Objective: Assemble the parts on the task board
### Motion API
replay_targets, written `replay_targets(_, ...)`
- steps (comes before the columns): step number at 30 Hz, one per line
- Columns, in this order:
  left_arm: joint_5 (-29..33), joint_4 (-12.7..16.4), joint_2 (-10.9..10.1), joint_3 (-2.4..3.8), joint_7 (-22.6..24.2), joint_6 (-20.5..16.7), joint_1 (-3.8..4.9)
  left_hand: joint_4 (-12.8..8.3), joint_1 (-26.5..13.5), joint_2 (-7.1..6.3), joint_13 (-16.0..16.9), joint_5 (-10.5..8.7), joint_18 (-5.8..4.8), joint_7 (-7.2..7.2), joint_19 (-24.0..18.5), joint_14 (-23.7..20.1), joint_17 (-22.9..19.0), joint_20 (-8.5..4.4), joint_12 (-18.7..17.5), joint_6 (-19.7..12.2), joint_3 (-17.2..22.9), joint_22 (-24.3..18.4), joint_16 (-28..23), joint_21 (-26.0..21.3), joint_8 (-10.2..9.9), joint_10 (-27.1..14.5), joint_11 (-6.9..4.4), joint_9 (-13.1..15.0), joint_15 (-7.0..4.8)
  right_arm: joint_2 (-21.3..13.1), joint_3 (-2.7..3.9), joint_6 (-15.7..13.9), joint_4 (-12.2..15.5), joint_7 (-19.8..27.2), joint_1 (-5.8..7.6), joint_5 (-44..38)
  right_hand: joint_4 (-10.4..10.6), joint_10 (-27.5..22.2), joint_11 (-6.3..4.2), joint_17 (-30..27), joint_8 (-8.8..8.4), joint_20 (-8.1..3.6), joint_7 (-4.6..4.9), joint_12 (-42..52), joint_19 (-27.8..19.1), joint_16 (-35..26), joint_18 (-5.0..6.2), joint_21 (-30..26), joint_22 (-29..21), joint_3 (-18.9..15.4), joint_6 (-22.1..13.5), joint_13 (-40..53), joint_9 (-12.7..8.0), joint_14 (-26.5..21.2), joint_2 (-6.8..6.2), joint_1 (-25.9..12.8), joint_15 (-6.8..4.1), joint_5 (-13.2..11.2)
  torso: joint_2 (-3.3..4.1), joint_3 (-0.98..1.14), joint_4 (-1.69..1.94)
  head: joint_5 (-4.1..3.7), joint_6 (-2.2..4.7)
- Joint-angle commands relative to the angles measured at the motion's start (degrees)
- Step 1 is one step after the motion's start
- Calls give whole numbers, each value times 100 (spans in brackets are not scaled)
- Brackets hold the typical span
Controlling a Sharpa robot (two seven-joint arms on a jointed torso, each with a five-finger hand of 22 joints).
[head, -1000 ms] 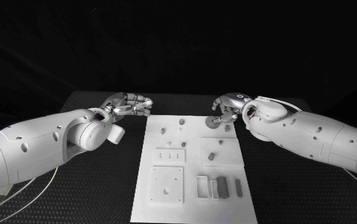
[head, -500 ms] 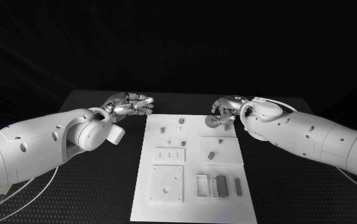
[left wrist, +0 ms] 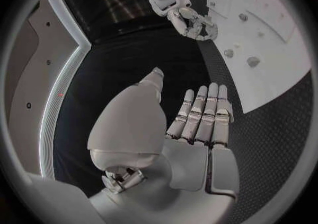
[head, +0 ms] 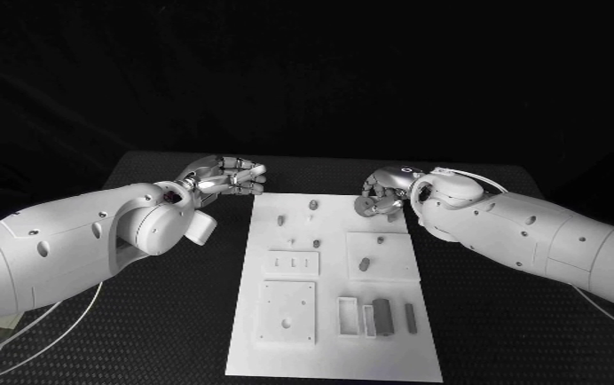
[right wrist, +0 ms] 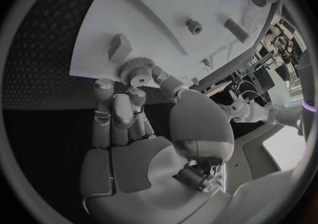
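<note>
Trouble looked most likely at the right hand (head: 388, 190), which sat in the upper right of the white board (head: 335, 349) in the head view and had its fingers open around a small toothed wheel (right wrist: 137, 70). In the right wrist view the wheel rested on the board near its edge, between the thumb and fingers but not yet gripped, so a slight twist of the wrist could knock it off the board and onto the black table (head: 153, 314). My guess was that the wheel belonged on one of the short pegs (head: 313, 208) near the top of the board; if it came down tilted, its bore would catch on the peg and jam rather than slide on. The fingers also hid much of the wheel from the head camera, which would make lining it up harder.

The left hand (head: 228, 177) hovered beside the board's upper left edge, over the table, holding nothing. In the left wrist view its fingers (left wrist: 202, 115) lay straight and close together with the thumb apart. It was near enough that a careless sweep could nudge the board.

Lower on the board, a block with three slots (head: 292, 265), a square plate (head: 287, 313) and a few upright bars (head: 380, 318) sat untouched.
</note>
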Motion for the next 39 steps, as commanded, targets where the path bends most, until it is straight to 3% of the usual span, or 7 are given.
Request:
replay_targets(1,-14,10,12,6,61,103,9,15,-9,8,10,4,2,432,27,-4,6,-17,19,-18,36,7,-12,18,30,-21,2,10,-13,28,-7,166,-67,67,-13,0,-1,0,-47,-7,41,-1,7,22,-44,13,365,-10,108,-27,45,-8,-3,-5,86,-1,-31,1,2,3,-7,-1,-5)
replay_targets(9,-14,3,14,6,59,112,9,11,16,23,11,3,10,416,30,-4,11,-14,22,13,39,21,-14,24,60,-22,2,26,-12,53,-22,260,-149,86,-47,-6,-48,0,-60,24,46,0,-5,35,-57,32,365,1,114,-49,73,-9,-6,7,380,-22,-45,1,2,5,-2,1,-23)
replay_targets(17,-17,1,9,6,53,116,9,7,49,27,11,2,17,378,25,-6,16,-11,24,24,29,34,-17,27,80,-23,2,36,-10,35,-34,274,-150,53,-74,-128,-233,-2,-59,41,36,-7,-4,54,-62,50,365,22,116,-95,72,-4,-15,16,246,33,-44,0,2,5,-9,-5,-34)
replay_targets(23,-21,-23,24,6,54,117,9,3,77,27,11,2,20,358,23,-6,20,-10,25,22,19,42,-18,29,86,-24,2,40,-10,44,-92,253,-153,45,-117,-260,-323,-1,-58,40,33,-9,-3,59,-60,53,365,27,112,-87,77,-6,-19,18,196,89,-42,1,1,4,-8,-20,-41)
replay_targets(39,-23,-31,22,5,55,137,8,4,111,34,11,1,24,335,19,-6,26,-7,25,21,-1,54,-19,31,96,-27,3,47,-8,100,-127,165,-195,37,-237,-481,-403,8,-61,45,48,-6,-7,66,-55,60,365,33,108,-64,116,-13,-16,28,209,157,-44,1,3,5,-5,-34,-65)
